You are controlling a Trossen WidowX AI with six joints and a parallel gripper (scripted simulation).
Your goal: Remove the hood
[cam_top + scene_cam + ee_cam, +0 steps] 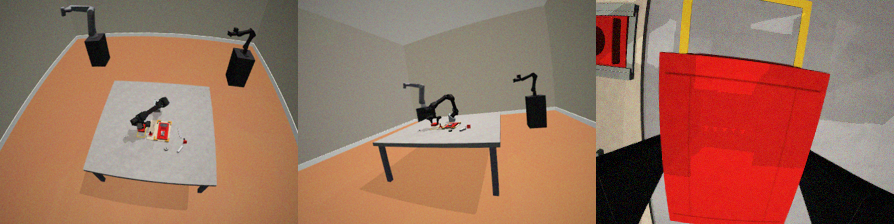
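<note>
The red hood [139,130] [434,124] [741,120] is held across its width between the two black fingers of my gripper [434,121] [734,149], which is shut on it. It hangs a little above the table. The marked area, a yellow outline [141,137] [803,35], shows past the hood's far edge in the wrist view; the hood hides the rest of it there. The red toy car [163,130] [453,125] stands to the right of the hood in the top and exterior views, between yellow corner pieces.
A beige board [626,110] with a small red part [150,134] [621,55] lies between the outline and the car. A grey ring [166,148], a white bar [180,148] [462,129] and a red block [185,141] [469,126] lie to the front and right.
</note>
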